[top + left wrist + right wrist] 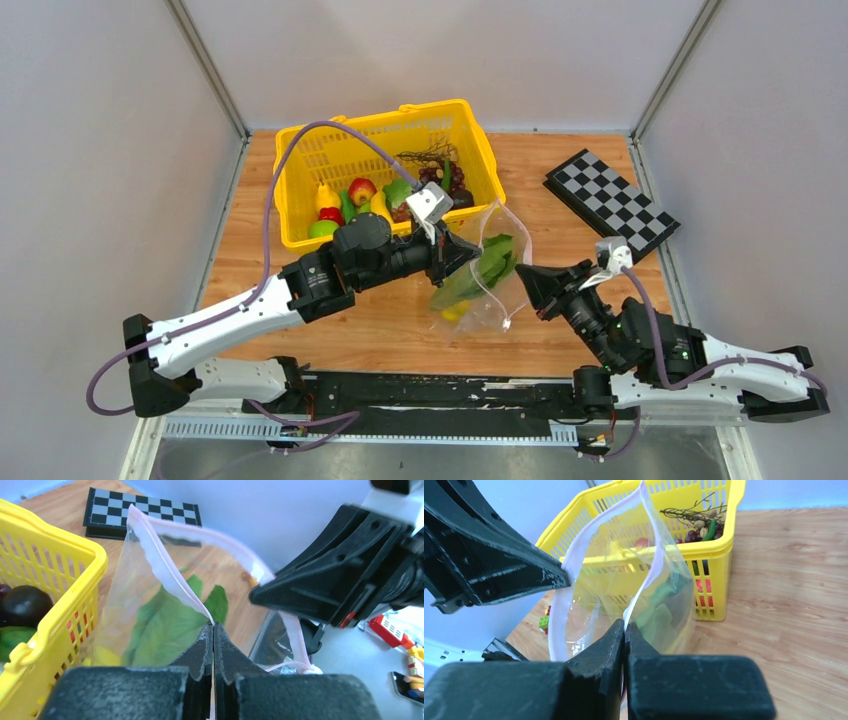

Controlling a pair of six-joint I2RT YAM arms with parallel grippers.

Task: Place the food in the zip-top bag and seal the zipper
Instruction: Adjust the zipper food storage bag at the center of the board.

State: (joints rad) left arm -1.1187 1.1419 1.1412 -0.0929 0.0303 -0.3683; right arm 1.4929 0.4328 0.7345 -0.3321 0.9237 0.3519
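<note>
The clear zip-top bag [490, 275] is held up over the table between the two arms, its mouth spread open. Leafy greens [478, 272] and a yellow piece [453, 311] lie inside it. My left gripper [213, 626] is shut on the pale pink zipper [165, 570] strip on one side of the mouth. My right gripper [625, 625] is shut on the zipper [646, 575] strip of the opposite side. More food [352, 198], apples, a banana and purple grapes, sits in the yellow basket [300, 160] behind the bag.
A black-and-white checkerboard [610, 200] lies at the back right of the wooden table [560, 170]. The yellow basket stands close behind the left arm's wrist. Grey walls close the table in on three sides.
</note>
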